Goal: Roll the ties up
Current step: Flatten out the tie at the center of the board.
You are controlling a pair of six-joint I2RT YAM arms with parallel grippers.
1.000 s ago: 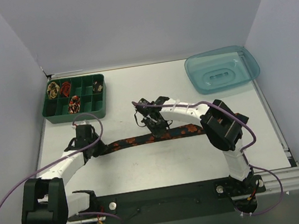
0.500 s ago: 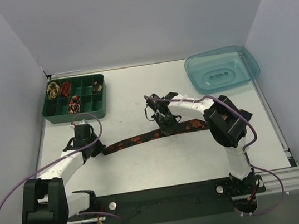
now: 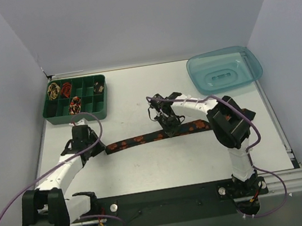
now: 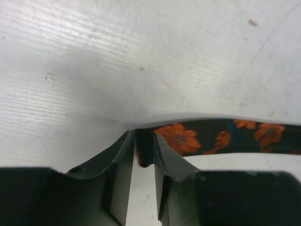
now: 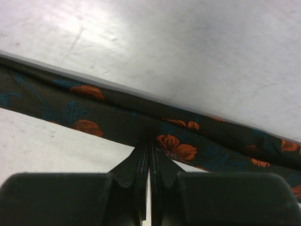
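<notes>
A dark tie (image 3: 138, 140) with orange flowers lies stretched across the middle of the table. My left gripper (image 3: 98, 149) is at its left end. In the left wrist view the left gripper (image 4: 144, 140) stands slightly open, with the tie (image 4: 216, 139) ending between its fingertips. My right gripper (image 3: 170, 128) is on the tie's middle part. In the right wrist view this gripper (image 5: 150, 145) is shut on the near edge of the tie (image 5: 117, 117). Several small rolled ties (image 3: 53, 91) sit in compartments of the green tray (image 3: 64, 119).
A translucent blue tub (image 3: 224, 71) rests upright at the back right. The green tray stands at the back left against the side wall. Purple cables (image 3: 15, 196) loop beside the left arm. A black base rail (image 3: 169, 198) runs along the near edge.
The right gripper has carried the tie's middle to the right and slightly back, dragging the tie with it. The left gripper's jaws have parted at the tie's end.
</notes>
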